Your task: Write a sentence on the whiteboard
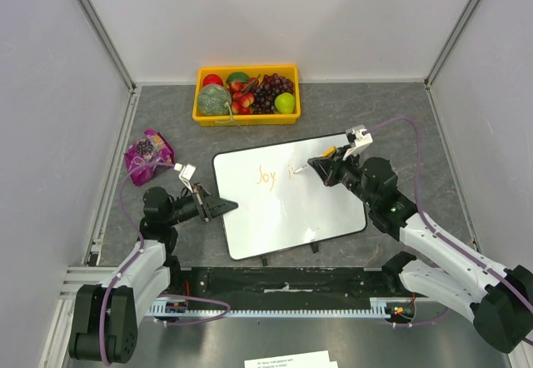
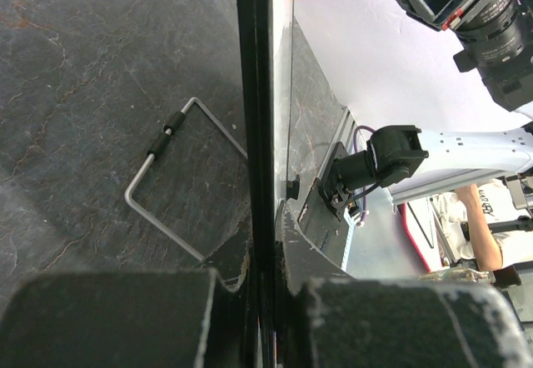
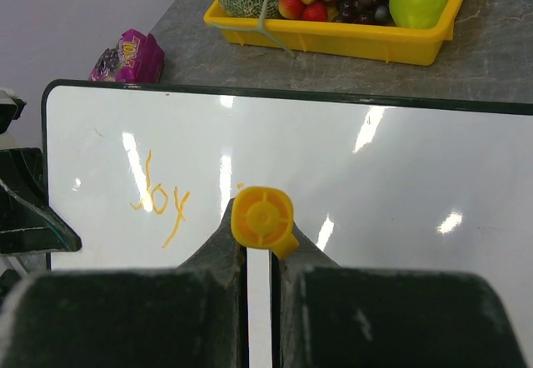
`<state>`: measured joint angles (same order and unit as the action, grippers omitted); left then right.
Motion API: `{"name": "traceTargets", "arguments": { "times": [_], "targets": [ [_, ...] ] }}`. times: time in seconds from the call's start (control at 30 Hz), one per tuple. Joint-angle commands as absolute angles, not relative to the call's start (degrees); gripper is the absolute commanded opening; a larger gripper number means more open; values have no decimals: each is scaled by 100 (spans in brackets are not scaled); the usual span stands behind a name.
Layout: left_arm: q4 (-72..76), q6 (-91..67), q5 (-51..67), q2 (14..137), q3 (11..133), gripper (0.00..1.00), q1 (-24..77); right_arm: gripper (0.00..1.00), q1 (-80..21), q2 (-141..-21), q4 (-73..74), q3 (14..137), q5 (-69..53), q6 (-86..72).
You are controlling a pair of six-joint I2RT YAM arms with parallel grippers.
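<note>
Left arm (image 1: 137, 272) and right arm (image 1: 441, 247): white shells, black joints, purple cables (image 1: 122, 204). Left hand (image 1: 230, 206) and right hand (image 1: 314, 166) are black.

Dark grey, stone-patterned table (image 1: 391, 118). On it: a yellow tray (image 1: 247, 120) of fruit at the far edge, a purple bag (image 1: 147, 155) at left, and a whiteboard (image 1: 291, 210) at centre.

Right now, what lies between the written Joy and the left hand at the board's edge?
Nothing but bare white surface: the top view shows the whiteboard empty between Joy and the left hand gripping its edge.
</note>
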<state>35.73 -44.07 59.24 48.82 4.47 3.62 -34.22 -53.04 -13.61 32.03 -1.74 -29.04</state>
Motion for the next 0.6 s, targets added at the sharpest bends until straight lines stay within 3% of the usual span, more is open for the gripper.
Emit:
{"name": "traceTargets", "arguments": {
  "times": [0.0,0.57],
  "targets": [
    [3586,-3753,5924,4887,352,2,360,0,-3393,-5168,-1055,3024,-290,-2804],
    [3586,-3753,5924,4896,352,2,360,0,-3393,-5247,-1239,3137,-194,-2918]
  ]
}}
